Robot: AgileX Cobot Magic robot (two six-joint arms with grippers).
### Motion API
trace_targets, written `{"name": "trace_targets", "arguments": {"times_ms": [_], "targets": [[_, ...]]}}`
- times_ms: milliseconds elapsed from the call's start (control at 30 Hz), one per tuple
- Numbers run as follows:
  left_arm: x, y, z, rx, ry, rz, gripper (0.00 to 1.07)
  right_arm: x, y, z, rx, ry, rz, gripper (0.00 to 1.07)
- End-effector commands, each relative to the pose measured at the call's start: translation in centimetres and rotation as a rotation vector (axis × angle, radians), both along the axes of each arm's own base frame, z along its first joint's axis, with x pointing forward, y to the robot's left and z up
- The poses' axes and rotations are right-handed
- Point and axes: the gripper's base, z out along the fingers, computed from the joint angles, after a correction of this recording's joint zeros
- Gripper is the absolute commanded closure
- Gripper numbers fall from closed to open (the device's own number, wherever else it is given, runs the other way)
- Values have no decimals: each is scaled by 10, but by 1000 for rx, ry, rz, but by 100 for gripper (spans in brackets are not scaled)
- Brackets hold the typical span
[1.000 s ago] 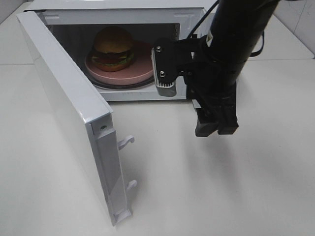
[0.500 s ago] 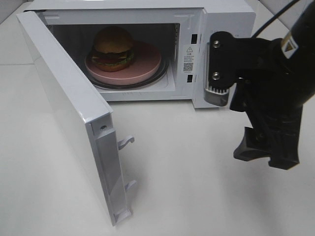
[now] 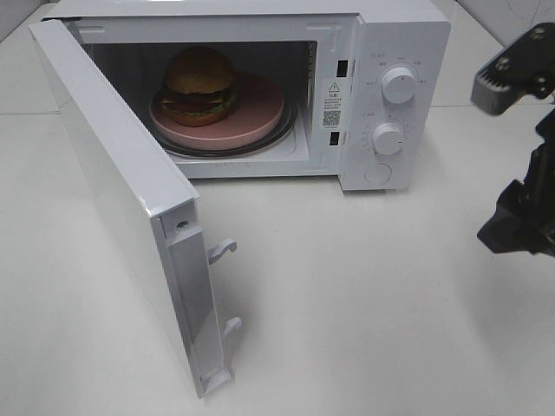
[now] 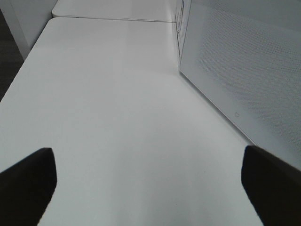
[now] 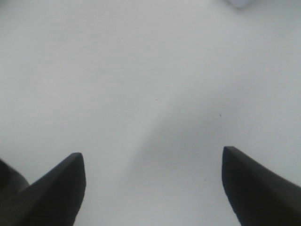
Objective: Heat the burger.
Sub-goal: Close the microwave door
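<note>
Left gripper (image 4: 148,188): we see two dark fingers spread wide over the bare white table (image 4: 108,117), holding nothing, near a white dotted panel (image 4: 244,70).
Door (image 3: 121,199): swung wide open, left of the microwave (image 3: 381,26).
Burger (image 3: 199,85): inside the microwave, on the left part of a pink plate (image 3: 260,108).
Knobs (image 3: 398,85): two white dials, one above the other.
Right gripper (image 5: 153,188): far right, well apart from the microwave, fingers wide, empty.

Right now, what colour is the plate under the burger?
Pink. The plate under the burger shows best in the exterior high view.
</note>
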Motion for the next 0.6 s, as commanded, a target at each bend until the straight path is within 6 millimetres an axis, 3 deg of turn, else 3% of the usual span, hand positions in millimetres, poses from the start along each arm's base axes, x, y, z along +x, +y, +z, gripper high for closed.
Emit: {"name": "trace_targets", "arguments": {"times_ms": [33, 67, 167, 367, 500, 533, 600], "targets": [[1, 0, 0, -1, -14, -1, 4, 4, -23, -2, 79, 5, -315, 29], [1, 0, 0, -1, -14, -1, 4, 5, -35, -3, 94, 10, -441, 29], [1, 0, 0, -1, -14, -1, 4, 4, -51, -4, 101, 29, -569, 30], [1, 0, 0, -1, -14, -1, 4, -3, -66, -3, 103, 70, -695, 31], [1, 0, 0, -1, -14, -1, 4, -25, -66, 3, 138, 32, -713, 31], [1, 0, 0, -1, -14, -1, 4, -42, -65, 5, 164, -5, -712, 31], [1, 0, 0, -1, -14, -1, 4, -53, -65, 6, 173, -26, -710, 31]]}}
